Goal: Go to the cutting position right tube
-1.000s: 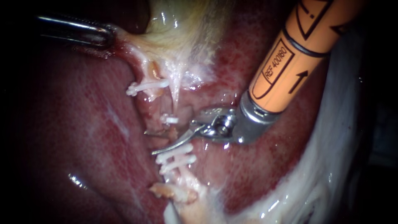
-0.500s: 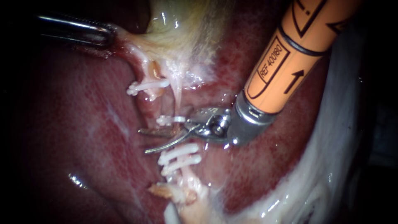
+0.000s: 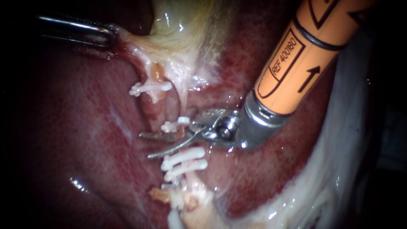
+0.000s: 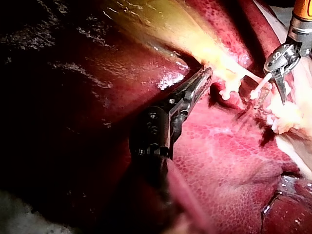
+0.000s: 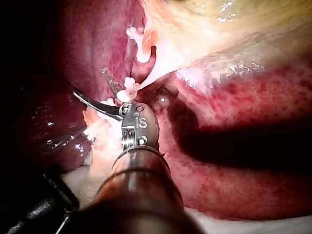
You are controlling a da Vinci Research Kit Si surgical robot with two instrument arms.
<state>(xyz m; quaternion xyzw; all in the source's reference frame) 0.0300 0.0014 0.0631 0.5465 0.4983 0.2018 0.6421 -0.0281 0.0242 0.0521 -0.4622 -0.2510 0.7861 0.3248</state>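
While agape, rt instrument [image 3: 144, 146] further left

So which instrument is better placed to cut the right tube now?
Right. My right instrument has its open blades at the right tube, between the single clip and the paired clips. My left instrument is off to the side, jaws shut on the gallbladder.

Right instrument [image 3: 145, 145], blades apart; left instrument [image 3: 111, 37], tip closed tight
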